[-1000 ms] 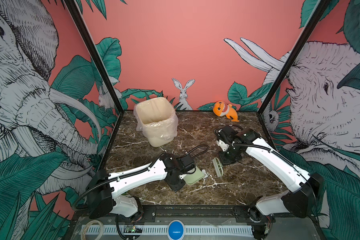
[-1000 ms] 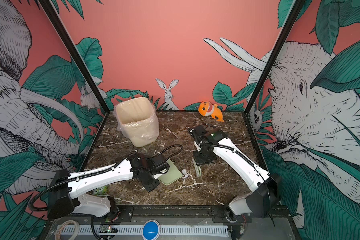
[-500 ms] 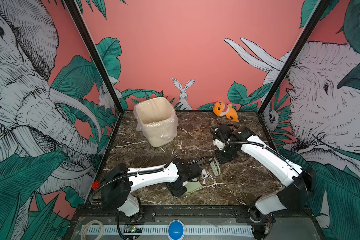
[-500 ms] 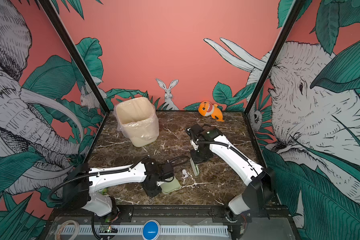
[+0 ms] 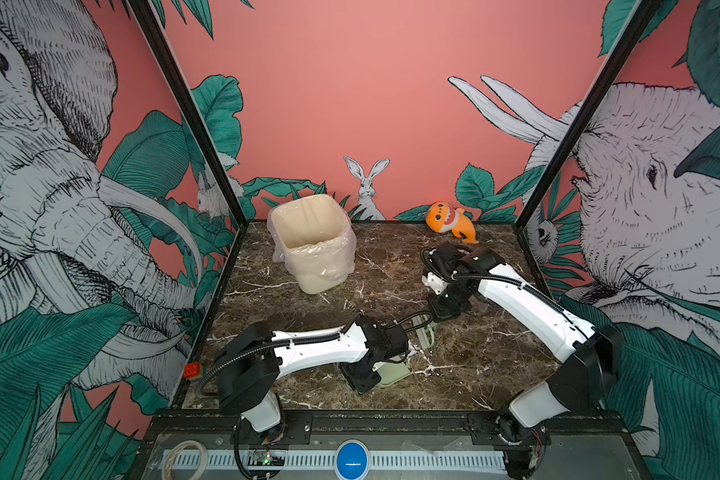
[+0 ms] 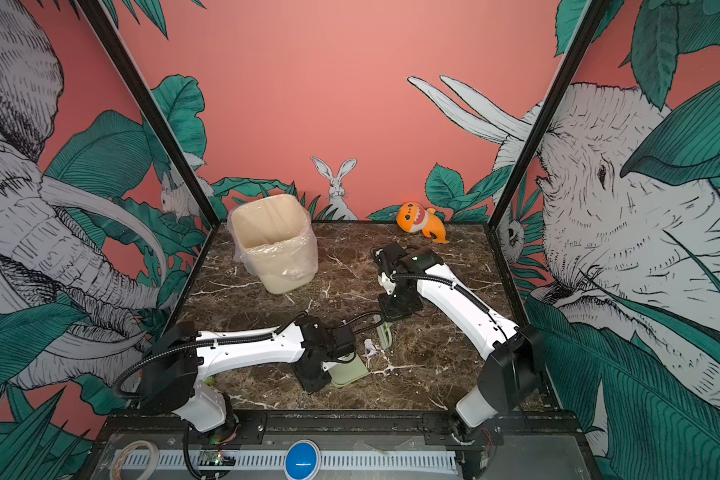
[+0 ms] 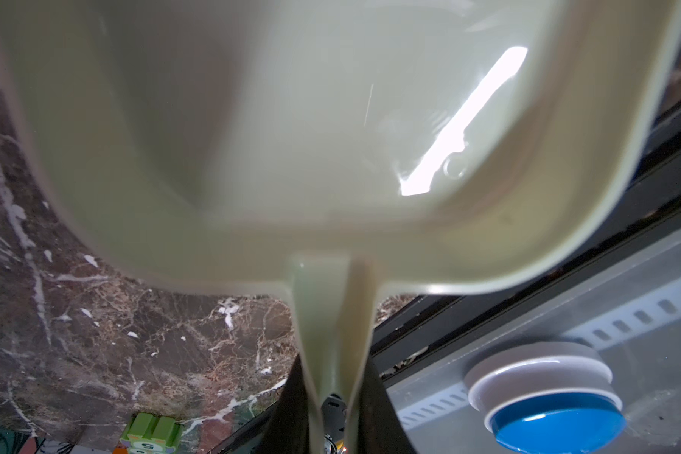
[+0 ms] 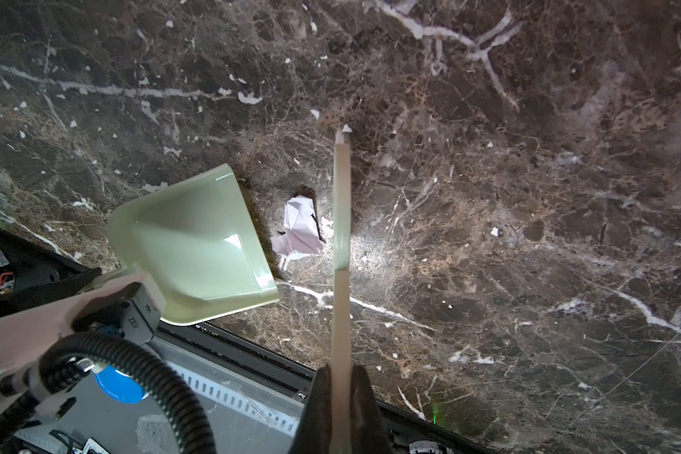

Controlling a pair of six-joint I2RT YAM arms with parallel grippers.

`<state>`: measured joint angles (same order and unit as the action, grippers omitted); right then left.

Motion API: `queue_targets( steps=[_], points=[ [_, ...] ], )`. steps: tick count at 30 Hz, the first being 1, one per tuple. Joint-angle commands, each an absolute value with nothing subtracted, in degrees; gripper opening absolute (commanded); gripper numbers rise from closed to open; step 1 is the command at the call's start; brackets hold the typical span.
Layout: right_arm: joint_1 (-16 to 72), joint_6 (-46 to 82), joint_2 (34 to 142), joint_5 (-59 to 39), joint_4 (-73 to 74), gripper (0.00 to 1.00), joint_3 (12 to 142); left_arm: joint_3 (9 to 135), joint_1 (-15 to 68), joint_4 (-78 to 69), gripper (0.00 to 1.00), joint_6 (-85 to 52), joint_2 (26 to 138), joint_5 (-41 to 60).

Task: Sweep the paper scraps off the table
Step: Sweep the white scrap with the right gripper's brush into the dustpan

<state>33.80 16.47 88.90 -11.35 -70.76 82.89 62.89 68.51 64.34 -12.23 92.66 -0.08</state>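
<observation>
One white paper scrap (image 8: pixel 299 226) lies on the table (image 5: pixel 474 361), between the mouth of the pale green dustpan (image 8: pixel 197 243) and the brush (image 8: pixel 341 220). Both top views show the scrap (image 6: pixel 368 348) just beside the dustpan (image 6: pixel 350 372) and the brush (image 6: pixel 385 334). My left gripper (image 7: pixel 333 412) is shut on the dustpan's handle, with the pan (image 7: pixel 291 137) filling its wrist view. My right gripper (image 8: pixel 341 408) is shut on the brush's thin handle, the brush head down near the table. No scraps show inside the pan.
A cream bin (image 5: pixel 312 241) lined with a clear bag stands at the back left. An orange plush shark (image 5: pixel 449 220) lies at the back right. A green block (image 7: pixel 150 430) sits at the table's front edge, near the black frame and a blue button (image 5: pixel 352 459).
The left arm has drawn the dustpan toward the table's front edge. The right arm has shifted the brush slightly left, closer to the pan, and the white scrap now shows between them.
</observation>
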Motion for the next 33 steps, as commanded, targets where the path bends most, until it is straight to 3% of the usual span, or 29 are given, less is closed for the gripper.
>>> queue_targets(
  steps=[1,33],
  points=[
    [33.92,15.32,89.63,-11.77,-72.61,0.00,84.35,64.51,68.82,63.83,0.17,-10.72,92.79,-0.44],
    [31.61,15.76,89.63,-11.28,-72.45,0.00,83.82,63.29,68.82,58.78,0.16,-9.80,94.51,-2.02]
  ],
)
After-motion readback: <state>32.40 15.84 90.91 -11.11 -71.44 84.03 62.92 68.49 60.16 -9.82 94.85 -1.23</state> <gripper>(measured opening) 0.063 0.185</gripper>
